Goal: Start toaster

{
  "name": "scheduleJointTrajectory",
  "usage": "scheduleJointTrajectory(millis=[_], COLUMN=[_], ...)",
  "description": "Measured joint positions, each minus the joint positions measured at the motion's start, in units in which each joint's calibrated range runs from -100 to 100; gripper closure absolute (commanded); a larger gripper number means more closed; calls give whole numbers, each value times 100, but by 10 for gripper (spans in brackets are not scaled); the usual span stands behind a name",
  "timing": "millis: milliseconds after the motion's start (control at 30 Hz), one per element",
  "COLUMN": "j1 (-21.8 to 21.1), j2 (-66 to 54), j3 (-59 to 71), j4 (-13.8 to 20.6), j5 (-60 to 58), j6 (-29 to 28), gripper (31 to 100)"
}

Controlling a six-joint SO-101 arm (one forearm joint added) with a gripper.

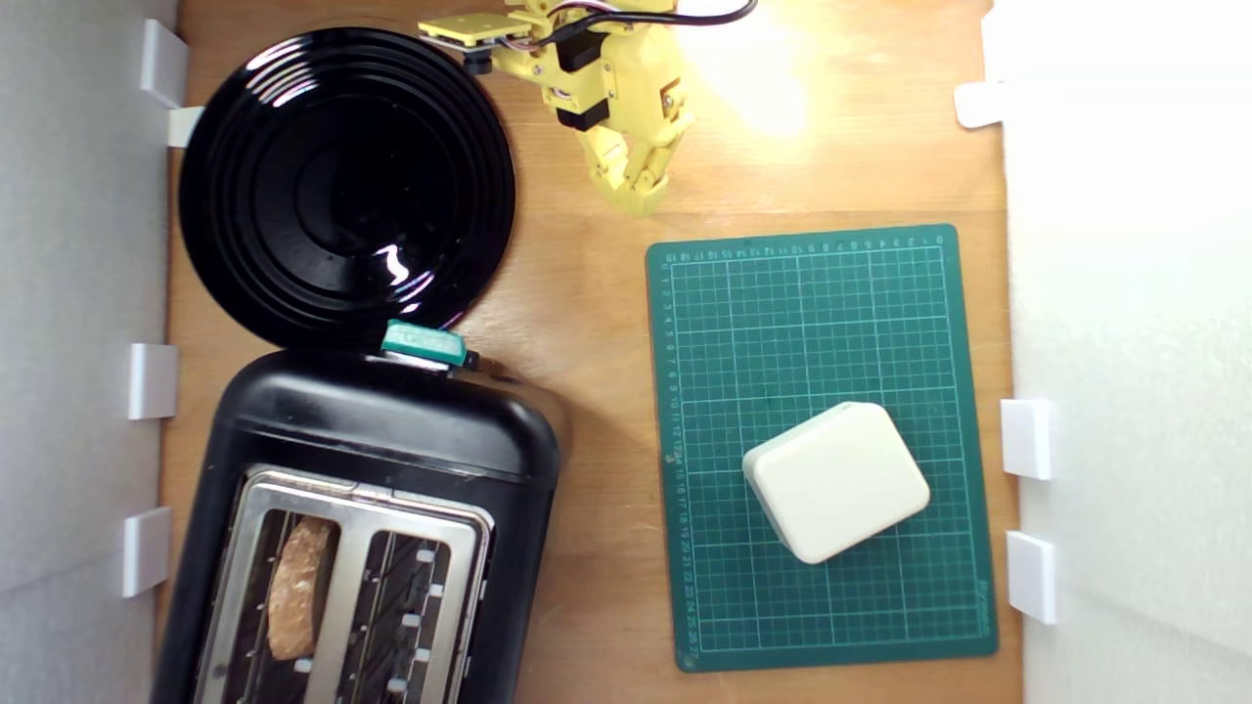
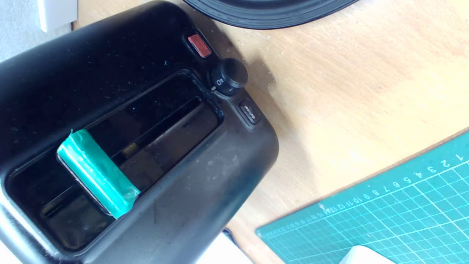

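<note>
The glossy black toaster [image 1: 391, 430] stands at the lower part of the exterior view's left, its silver top plate [image 1: 360, 504] facing the camera. A slice of bread [image 1: 298, 587] sits in one slot; the other slot holds nothing. Its teal lever [image 1: 423, 342] sticks out of the end that faces the arm. The wrist view looks at that end of the toaster [image 2: 220, 165], with the lever [image 2: 97, 172] in its long recess and a round knob [image 2: 229, 76] beside it. My yellow gripper [image 1: 636, 196] hangs far off at the top middle, fingers together, holding nothing.
A round black ribbed plate [image 1: 342, 186] lies just beyond the toaster, almost touching the lever end. A green cutting mat [image 1: 782, 323] with a white box [image 1: 836, 481] on it fills the exterior view's right. White walls with small brackets [image 1: 1027, 438] border the wooden table.
</note>
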Motion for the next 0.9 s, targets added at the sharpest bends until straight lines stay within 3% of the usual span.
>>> scheduleJointTrajectory(millis=[767,900], j1=[0,0], j2=[0,17], j3=[-46,-426], j4=[0,327], j5=[0,119], j6=[0,0], gripper=[989,989])
